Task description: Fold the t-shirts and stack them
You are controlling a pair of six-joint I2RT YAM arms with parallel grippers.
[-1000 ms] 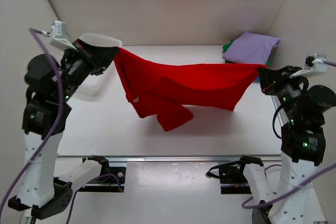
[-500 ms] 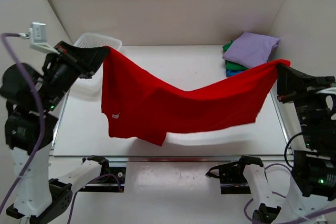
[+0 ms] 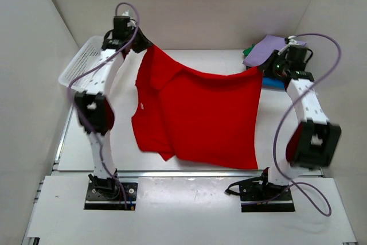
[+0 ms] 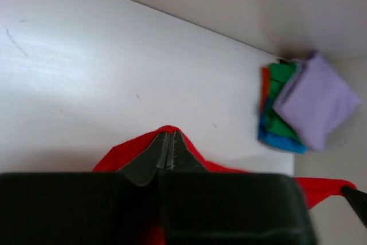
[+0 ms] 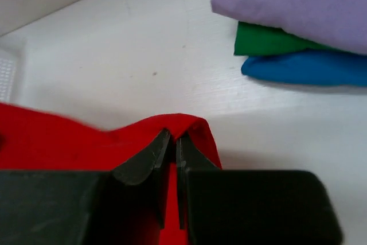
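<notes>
**Both claws locked on the red shirt, spread wide beside the folded stack**

And here it is: the red shirt (image 3: 200, 113) is up, stretched between the two arms like a banner! The left gripper (image 4: 168, 150) has its jaws pressed tight together, no gap at all, with a ridge of red cloth pinched right at the tips. Over to the right gripper (image 5: 172, 142), and it's the same story: fingers squeezed together, a fold of red hem bulging up around them.

Now, where is all this? Take the folded stack as the marker, with the lavender shirt (image 3: 274, 50) on top, the green shirt (image 5: 275, 38) under it and the blue shirt (image 5: 304, 68) at the bottom. The right gripper sits just beside that stack, on the side facing the middle of the table (image 3: 114, 142). The left gripper is well apart from the stack, across the far edge, close to the white mesh basket (image 3: 80, 64). The red cloth sags between the two grips and drapes away from the stack towards the arm bases, one sleeve hanging on the basket side. Whether the lower hem touches the tabletop, I can't tell
</notes>
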